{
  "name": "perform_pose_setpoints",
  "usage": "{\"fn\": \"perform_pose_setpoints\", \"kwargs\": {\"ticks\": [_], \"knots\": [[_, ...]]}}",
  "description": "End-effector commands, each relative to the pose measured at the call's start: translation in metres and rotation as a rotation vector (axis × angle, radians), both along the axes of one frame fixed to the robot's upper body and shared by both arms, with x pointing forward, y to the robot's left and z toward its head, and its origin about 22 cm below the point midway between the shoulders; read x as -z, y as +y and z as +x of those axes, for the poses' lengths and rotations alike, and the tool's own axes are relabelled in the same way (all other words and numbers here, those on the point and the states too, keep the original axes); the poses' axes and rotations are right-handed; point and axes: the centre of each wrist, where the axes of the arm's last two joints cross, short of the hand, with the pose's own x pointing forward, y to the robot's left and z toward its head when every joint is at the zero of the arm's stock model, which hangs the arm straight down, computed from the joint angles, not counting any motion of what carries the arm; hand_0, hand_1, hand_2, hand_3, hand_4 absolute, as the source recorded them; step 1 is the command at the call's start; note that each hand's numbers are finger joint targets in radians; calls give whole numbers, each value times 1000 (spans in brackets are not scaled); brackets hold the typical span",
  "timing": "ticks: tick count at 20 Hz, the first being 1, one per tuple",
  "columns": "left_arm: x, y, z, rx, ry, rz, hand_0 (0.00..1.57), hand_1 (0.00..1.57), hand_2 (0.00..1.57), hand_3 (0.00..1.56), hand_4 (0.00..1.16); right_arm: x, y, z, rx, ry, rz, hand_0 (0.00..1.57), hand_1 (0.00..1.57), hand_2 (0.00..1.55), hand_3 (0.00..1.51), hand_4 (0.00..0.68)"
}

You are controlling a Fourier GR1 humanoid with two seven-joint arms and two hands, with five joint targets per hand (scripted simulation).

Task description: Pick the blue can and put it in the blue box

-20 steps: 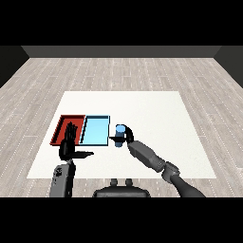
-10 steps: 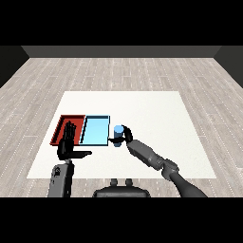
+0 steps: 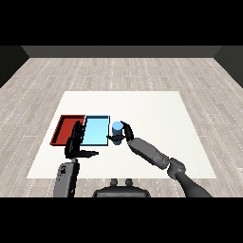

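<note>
My right hand (image 3: 124,134) curls round the blue can (image 3: 116,128), just right of the blue tray (image 3: 96,131) at mid-frame. It looks light, stiff, smooth — best held round its middle. My left hand (image 3: 76,144) hangs relaxed, fingers straight.

No readable text, label or number shows anywhere.

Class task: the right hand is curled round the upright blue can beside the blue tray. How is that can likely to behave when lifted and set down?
The can looks like a stiff, smooth cylinder, so it probably keeps its shape in the right hand. Smooth sides might slip. Laid sideways it would likely roll; set upright in the blue tray, its flat base should stand.
</note>
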Motion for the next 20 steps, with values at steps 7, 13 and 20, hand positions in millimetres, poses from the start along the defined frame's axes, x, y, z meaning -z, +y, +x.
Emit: {"fn": "perform_pose_setpoints", "kwargs": {"ticks": [7,13,20], "knots": [[-3,-54,19,107,19,48,0,0,0,0,0,-48,-40,-46,-3,-155,31,1506,1506,1470,1400,582],[-16,-72,27,106,48,38,0,0,0,0,0,-79,-60,-44,-18,-215,38,1504,1504,1469,1396,596],[0,-100,33,159,73,53,0,0,0,0,0,-103,-50,-15,-26,-239,57,1512,1512,1469,1395,606]]}}
